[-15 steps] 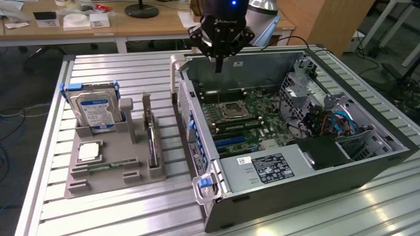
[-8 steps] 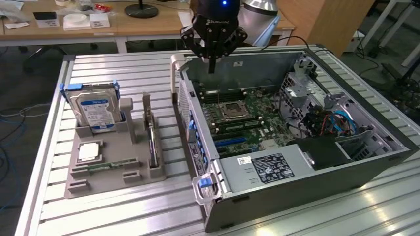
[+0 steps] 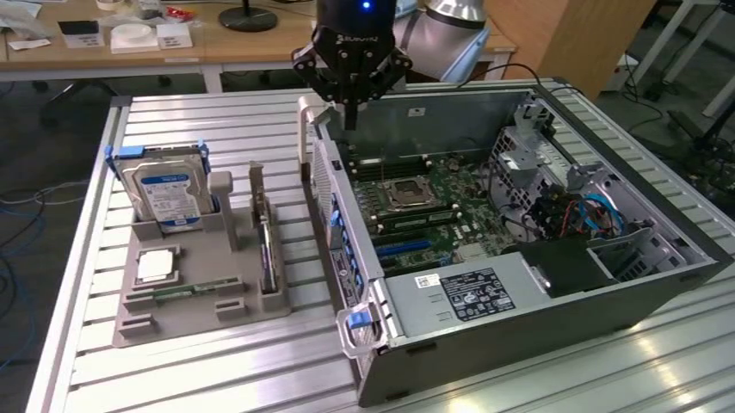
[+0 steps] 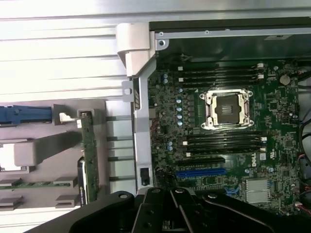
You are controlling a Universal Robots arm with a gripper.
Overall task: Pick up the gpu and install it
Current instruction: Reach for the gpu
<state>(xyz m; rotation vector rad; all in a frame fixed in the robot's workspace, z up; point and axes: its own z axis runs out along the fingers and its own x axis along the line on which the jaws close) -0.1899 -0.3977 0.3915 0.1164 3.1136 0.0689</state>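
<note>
Exterior view: the gripper (image 3: 348,120) hangs at twelve o'clock, its fingers clenched together with nothing between them, poised just above the far rim of the open computer case (image 3: 552,318). The case occupies the three to five o'clock area, with the motherboard (image 3: 460,198) exposed inside. The gpu (image 3: 267,249) stands on edge in a slot of the grey holder (image 3: 195,323) at eight o'clock, well apart from the gripper and untouched. A blue-labelled hard drive (image 3: 167,194) stands upright in the same holder at nine o'clock. Wrist view: the gripper (image 4: 171,194) shows as dark fingers pressed shut over the case wall beside the motherboard (image 4: 228,160). The processor socket (image 4: 228,109) and a blue slot (image 4: 200,172) are visible on the board. The gpu (image 4: 89,150) appears edge-on in the holder (image 4: 48,145), outside the case, apart from the fingers.
</note>
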